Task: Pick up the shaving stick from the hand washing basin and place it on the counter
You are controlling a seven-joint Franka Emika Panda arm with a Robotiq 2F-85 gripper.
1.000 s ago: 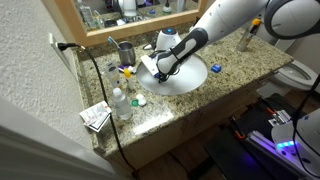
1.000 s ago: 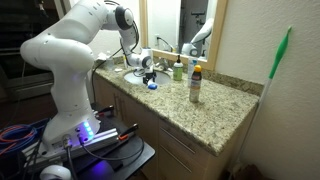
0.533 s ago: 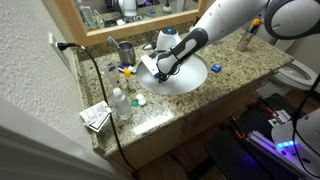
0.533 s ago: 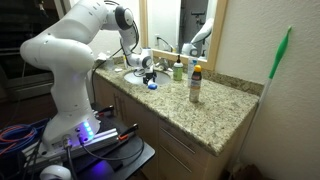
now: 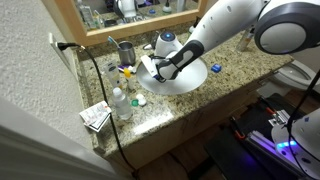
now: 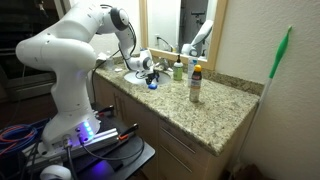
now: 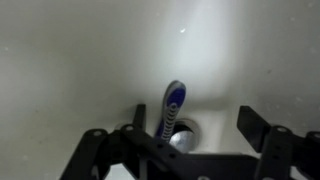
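The razor (image 7: 172, 108) lies in the white basin (image 7: 80, 60), its lower end reaching the drain (image 7: 184, 139). The claw (image 7: 175, 140) hangs low over it, jaws spread wide and holding nothing. The razor sits in the gap between the two fingers, nearer the middle, touching neither. The granite counter (image 5: 245, 60) surrounds the basin.

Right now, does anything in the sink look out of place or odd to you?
Yes. A shaving stick lies inside the hand washing basin, with one end beside the drain. A razor does not belong in a sink bowl. The open claw hovers over it. Nothing looks spilled or broken.
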